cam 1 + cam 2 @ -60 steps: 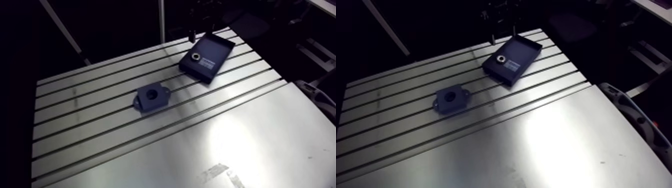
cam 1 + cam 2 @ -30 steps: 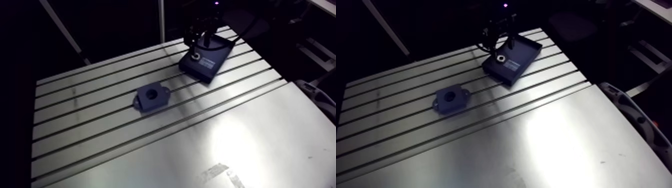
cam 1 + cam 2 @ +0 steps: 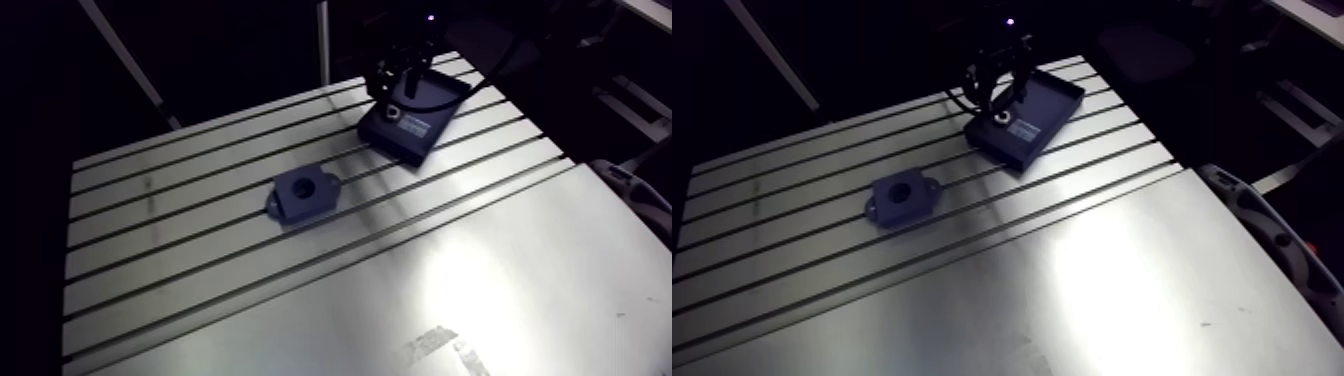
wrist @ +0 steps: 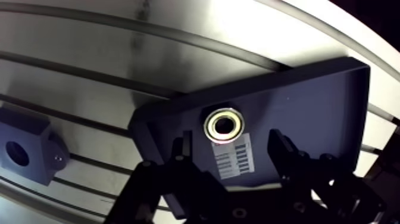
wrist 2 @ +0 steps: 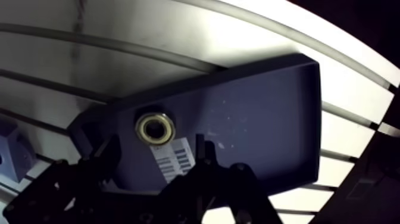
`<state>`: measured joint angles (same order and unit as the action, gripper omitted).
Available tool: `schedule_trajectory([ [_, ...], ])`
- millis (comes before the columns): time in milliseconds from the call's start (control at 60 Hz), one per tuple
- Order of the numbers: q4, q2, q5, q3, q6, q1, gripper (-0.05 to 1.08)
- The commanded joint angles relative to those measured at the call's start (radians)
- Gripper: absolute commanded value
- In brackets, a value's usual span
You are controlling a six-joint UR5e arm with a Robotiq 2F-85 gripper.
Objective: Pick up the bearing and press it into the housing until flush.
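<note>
A small round metal bearing (image 4: 224,125) with a brassy ring and a dark bore is seen lying flat on the floor of a shallow dark-blue rectangular tray (image 4: 315,101). It sits close to the tray's end that faces the housing. A white barcode label (image 4: 233,158) is stuck to the tray floor just beside the bearing, on the side nearer the jaws.

In the wrist view the jaws are spread wide, with nothing held between them. The bearing is found just ahead of the two fingertips (image 4: 178,152), within the gap's width but not yet inside it, and the label lies between the fingers. Whether the fingertips touch the tray floor cannot be told.

In the arm view the tray is placed near the far edge of the slotted aluminium surface (image 3: 450,280), set at an angle to the slots. The jaws are seen hanging over its bearing end.

A dark-blue block housing (image 3: 301,192) with a round open bore and small side flanges is set well apart from the tray, toward the middle of the surface.
</note>
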<state>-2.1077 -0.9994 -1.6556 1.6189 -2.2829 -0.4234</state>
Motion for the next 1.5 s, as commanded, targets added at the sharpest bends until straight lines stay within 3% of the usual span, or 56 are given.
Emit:
schedule_trajectory([
  [17,-0.009,0.0,0.018,0.002,-0.002,0.003,0.28],
  [817,-0.05,0.025,0.02,0.02,-0.005,-0.002,0.29],
  [1000,-0.05,0.025,0.02,0.023,-0.005,0.001,0.31],
  [1083,-0.051,0.023,0.019,0.025,-0.005,0.0,0.38],
  [1500,-0.051,0.019,0.018,0.025,-0.007,0.003,0.42],
])
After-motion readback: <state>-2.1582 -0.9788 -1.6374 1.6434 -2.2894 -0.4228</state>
